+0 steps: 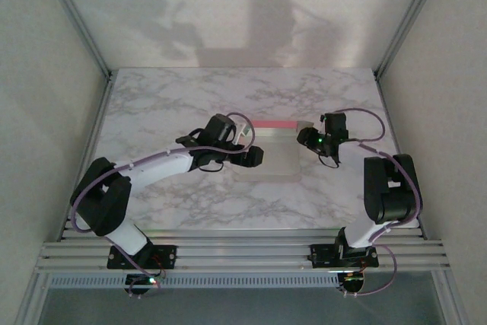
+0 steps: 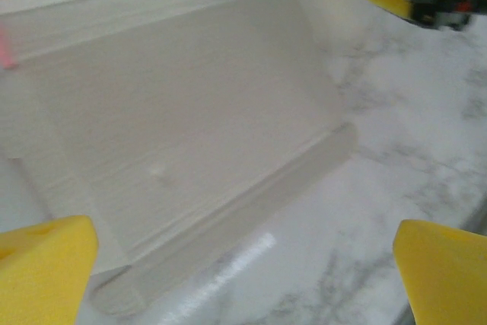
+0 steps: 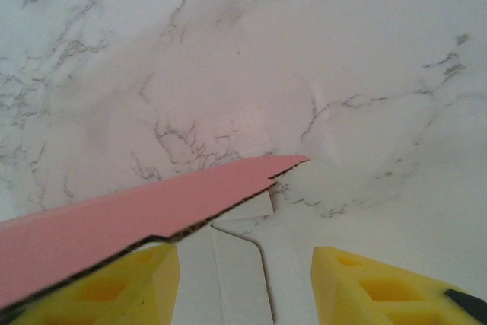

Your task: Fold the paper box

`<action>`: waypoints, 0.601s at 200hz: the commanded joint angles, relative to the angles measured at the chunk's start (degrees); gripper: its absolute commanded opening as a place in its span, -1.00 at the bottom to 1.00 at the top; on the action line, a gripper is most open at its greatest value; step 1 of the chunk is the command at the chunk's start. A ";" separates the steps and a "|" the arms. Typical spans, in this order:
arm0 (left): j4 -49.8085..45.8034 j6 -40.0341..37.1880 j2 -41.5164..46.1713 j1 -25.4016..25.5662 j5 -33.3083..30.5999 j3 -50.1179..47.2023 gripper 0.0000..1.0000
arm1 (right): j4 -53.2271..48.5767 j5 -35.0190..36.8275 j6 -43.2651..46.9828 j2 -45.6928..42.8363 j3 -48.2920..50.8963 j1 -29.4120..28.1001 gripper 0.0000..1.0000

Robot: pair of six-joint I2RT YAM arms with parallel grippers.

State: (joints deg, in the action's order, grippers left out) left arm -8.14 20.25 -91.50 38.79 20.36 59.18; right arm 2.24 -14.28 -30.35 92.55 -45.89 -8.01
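Lying flat mid-frame on the marble surface (image 1: 167,104) in the top view: paper box (image 1: 268,159), white face up, pink flap (image 3: 137,215) raised along its upper edge. Gaping wide at the sheet's left edge, empty: left gripper (image 1: 255,156). Part-open beside the flap's right end, not clamped: right gripper (image 3: 251,287). Judged light, thin, easily creased, slippery; best pinched at a flap edge near a crease.

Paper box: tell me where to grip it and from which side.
Probably the raised pink flap at the far edge, taken from its right end. It stands up off the table, so both faces can be pinched; the rest of the paper box lies flat.
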 commanded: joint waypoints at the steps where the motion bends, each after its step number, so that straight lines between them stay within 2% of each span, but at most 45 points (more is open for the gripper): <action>1: 3.66 2.84 1.94 -1.23 -13.52 -0.92 0.99 | -2.02 -2.35 2.11 -1.48 -1.93 0.19 -0.01; 25: 10.20 1.85 2.67 -1.26 -16.74 -4.51 0.99 | -0.92 -3.13 0.99 -1.26 -1.53 0.18 -0.01; 46: 16.07 1.18 0.68 -1.83 -18.22 -6.79 0.90 | 0.38 -3.93 -0.18 -1.41 -0.98 0.14 -0.01; 76: 22.37 0.26 -2.54 -3.87 -15.81 -6.49 0.60 | 0.33 -4.13 -0.41 -2.19 -0.83 0.13 -0.01; 120: 25.98 -3.08 -7.13 -5.15 -14.12 -3.54 0.50 | 0.52 -3.74 -0.58 -3.25 0.09 0.14 -0.01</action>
State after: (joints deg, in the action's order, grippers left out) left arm 13.61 19.57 -96.07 34.35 5.76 52.93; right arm 2.13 -17.67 -30.50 91.11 -46.28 -8.01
